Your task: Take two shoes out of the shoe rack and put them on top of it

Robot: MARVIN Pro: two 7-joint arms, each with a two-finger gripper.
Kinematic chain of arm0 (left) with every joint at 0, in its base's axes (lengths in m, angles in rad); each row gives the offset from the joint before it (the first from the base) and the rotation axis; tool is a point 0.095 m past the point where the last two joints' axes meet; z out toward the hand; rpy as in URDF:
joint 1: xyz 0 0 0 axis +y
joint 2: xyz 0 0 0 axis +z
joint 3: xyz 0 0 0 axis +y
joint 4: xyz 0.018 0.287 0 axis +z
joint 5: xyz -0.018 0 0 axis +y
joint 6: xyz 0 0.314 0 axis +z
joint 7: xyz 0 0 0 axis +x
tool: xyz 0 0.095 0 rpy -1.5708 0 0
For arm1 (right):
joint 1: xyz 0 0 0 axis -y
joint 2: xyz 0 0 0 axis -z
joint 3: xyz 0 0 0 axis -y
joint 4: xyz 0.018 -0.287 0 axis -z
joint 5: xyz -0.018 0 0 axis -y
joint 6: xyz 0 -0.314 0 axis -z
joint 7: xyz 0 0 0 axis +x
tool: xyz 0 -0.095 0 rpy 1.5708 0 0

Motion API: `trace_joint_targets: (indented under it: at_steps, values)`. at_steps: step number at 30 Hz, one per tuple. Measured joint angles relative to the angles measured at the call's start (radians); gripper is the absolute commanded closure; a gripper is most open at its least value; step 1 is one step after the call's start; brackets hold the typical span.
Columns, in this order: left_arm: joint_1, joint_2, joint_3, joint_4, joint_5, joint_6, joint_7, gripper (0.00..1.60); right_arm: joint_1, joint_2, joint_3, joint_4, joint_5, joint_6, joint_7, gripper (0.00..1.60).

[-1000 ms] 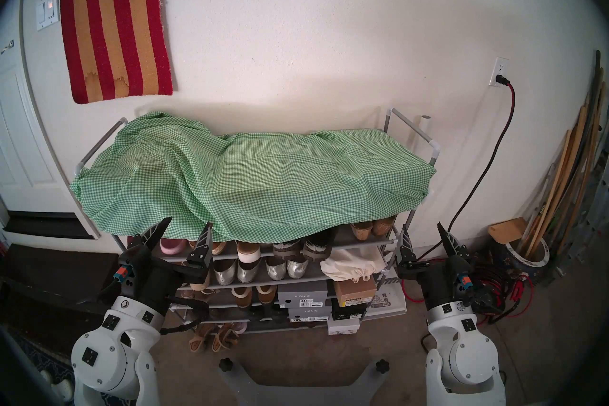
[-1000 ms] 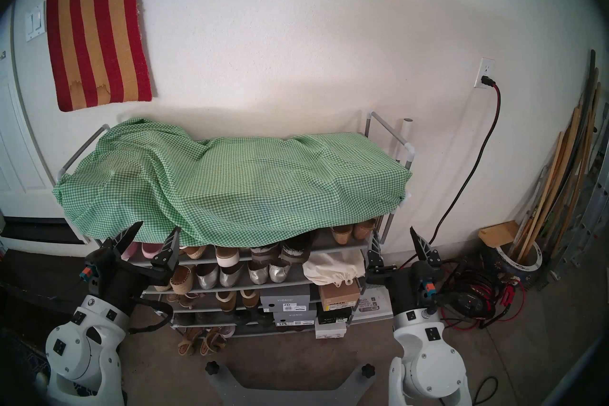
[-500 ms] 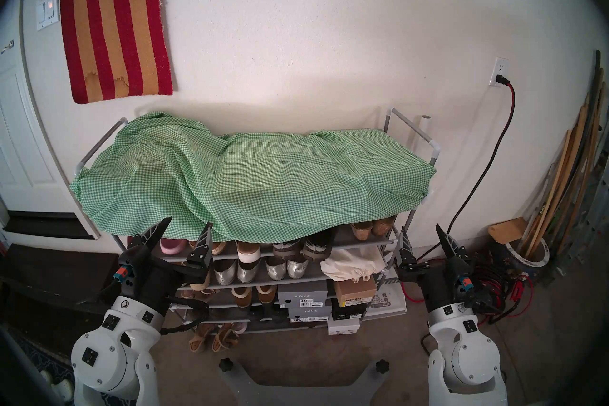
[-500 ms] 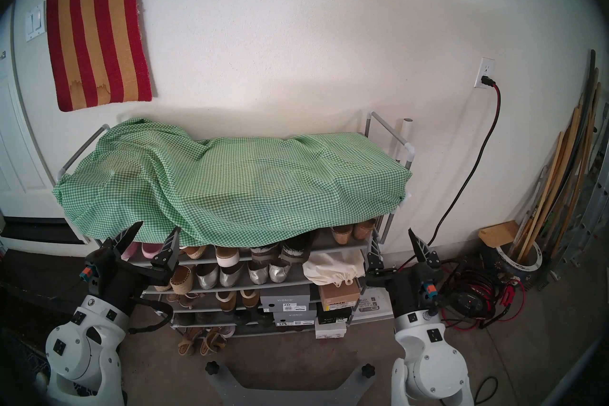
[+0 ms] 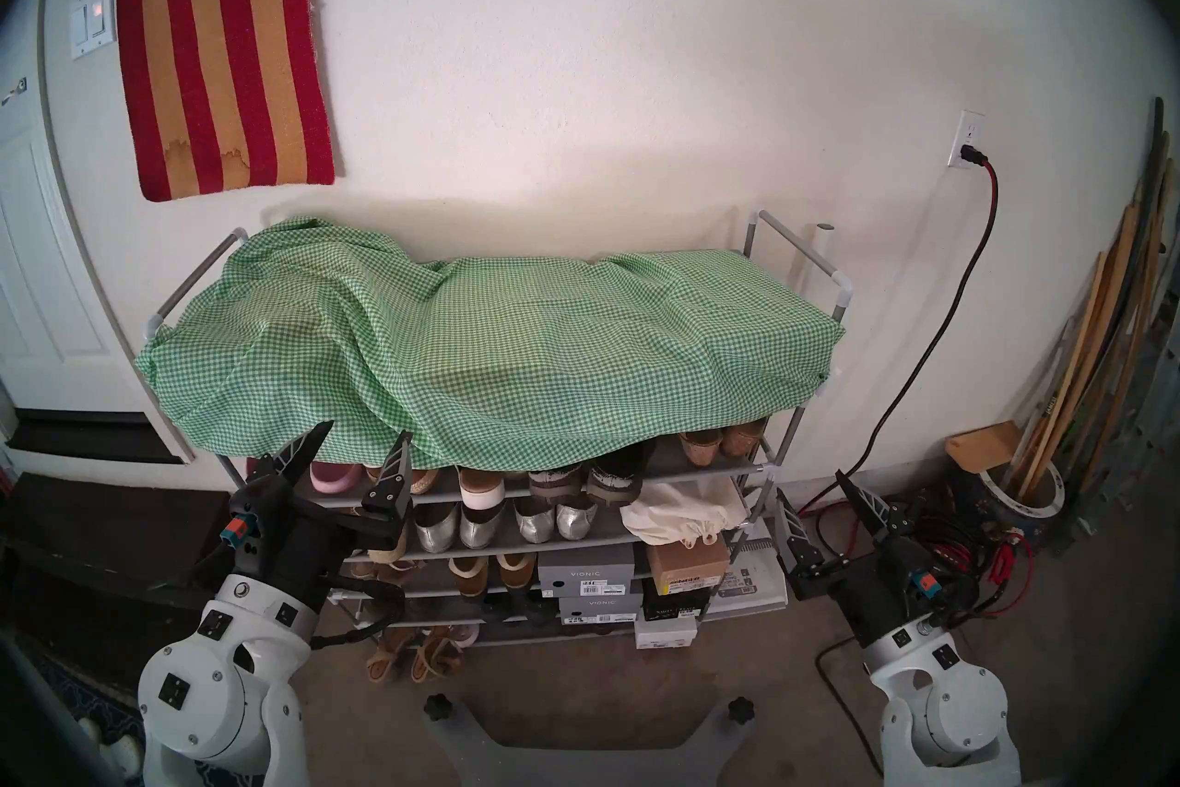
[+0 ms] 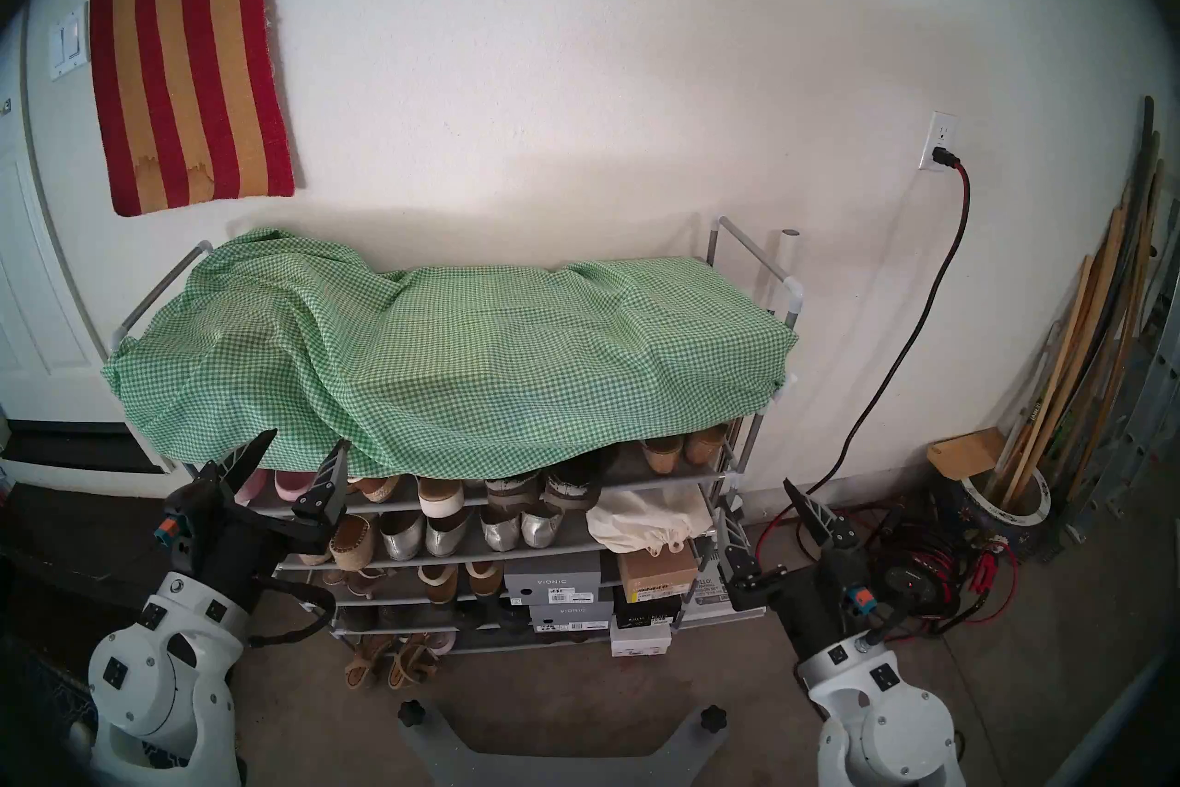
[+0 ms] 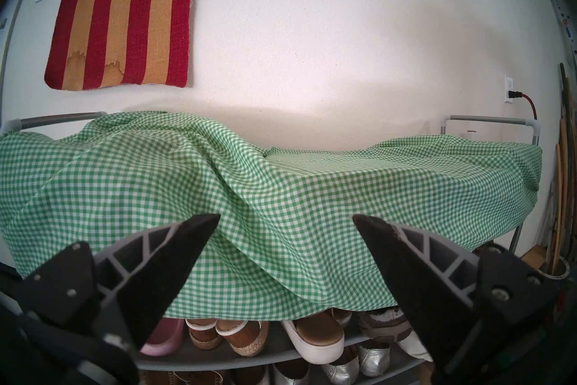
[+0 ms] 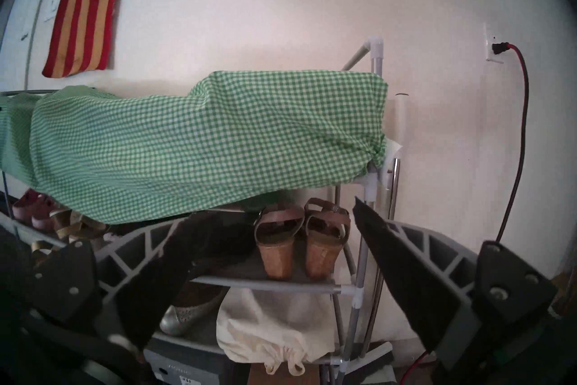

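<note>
1. Right claw dropped lower and swung outward from a second ago, jaws spread, empty; likely lining up a reach.
2. Left claw unmoved, spread, empty.
3. Tan cork-wedge sandals with brown straps sit on second shelf of grey tube shoe rack, under green gingham cloth; nothing moved yet.

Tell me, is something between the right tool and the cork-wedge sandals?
No. The green gingham cloth hangs just above the cork-wedge sandals, leaving them in plain view, and the shoe rack corner post stands beside the open right tool.
</note>
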Motion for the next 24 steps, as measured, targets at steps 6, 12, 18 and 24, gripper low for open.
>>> trace_joint_targets:
  at_steps: [6, 12, 18, 24]
  values:
    - [0.0, 0.0, 0.0, 0.0, 0.0, 0.0, 0.0, 0.0, 0.011, 0.043, 0.031, 0.041, 0.073, -0.011, 0.087, 0.0]
    - [0.0, 0.0, 0.0, 0.0, 0.0, 0.0, 0.0, 0.0, 0.021, 0.058, 0.039, 0.058, 0.097, -0.014, 0.118, 0.0]
    - [0.0, 0.0, 0.0, 0.0, 0.0, 0.0, 0.0, 0.0, 0.028, 0.065, 0.04, 0.06, 0.107, -0.016, 0.134, 0.0]
    - [0.0, -0.001, 0.0, 0.0, 0.0, 0.0, 0.0, 0.0, 0.039, 0.078, 0.053, 0.058, 0.13, 0.001, 0.158, 0.0]
